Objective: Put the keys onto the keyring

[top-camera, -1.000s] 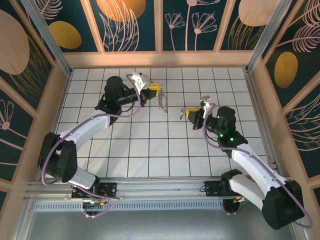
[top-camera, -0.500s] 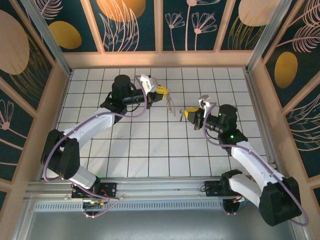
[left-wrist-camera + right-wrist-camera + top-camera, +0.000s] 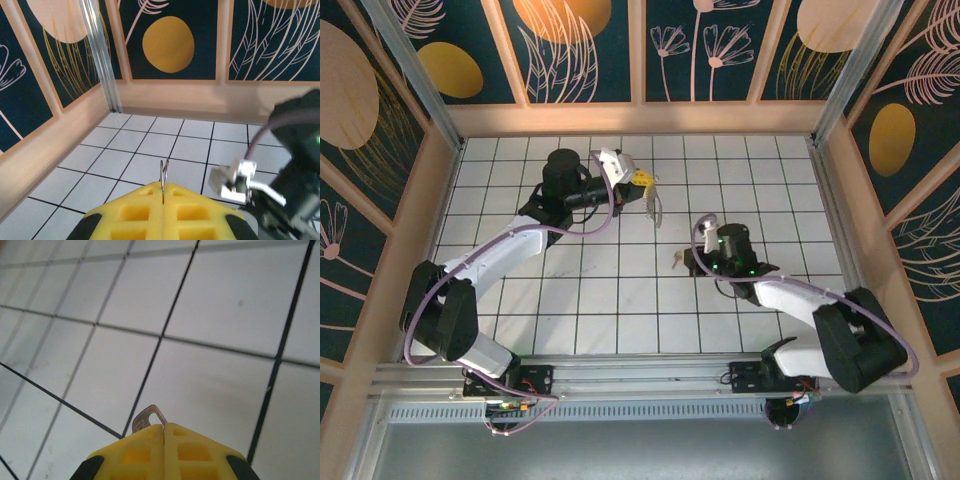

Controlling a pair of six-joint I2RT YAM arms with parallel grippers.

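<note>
Walls on three sides: tan rim (image 3: pixel 640 118) round the white-tiled worktop (image 3: pixel 590 300), dark flower-patterned panels (image 3: pixel 585 50) above it, a metal post (image 3: pixel 405 60) at 11 o'clock and another at 1 o'clock. Open tile toward 6 o'clock and out along the 3 o'clock edge; less room at 9 o'clock, taken up by the left arm.

Left claw (image 3: pixel 642 181) raised toward 12 o'clock from centre, yellow pads (image 3: pixel 140 212) pressed together on the keyring (image 3: pixel 655 207). Tan strap hanging toward 5 o'clock from the pads; thin metal ring (image 3: pixel 163 172) standing up out of the seam between them. Off to the right in the left wrist view, the right arm's dark body and cable, blurred and close.

Right claw (image 3: pixel 688 260) low over the tiles just toward 4 o'clock from centre, clamped on the key (image 3: pixel 677 260). Silvery end poking out of the pad seam, pointing toward 9 o'clock. Cannot tell whether touching the tile. Claws near each other, apart.
</note>
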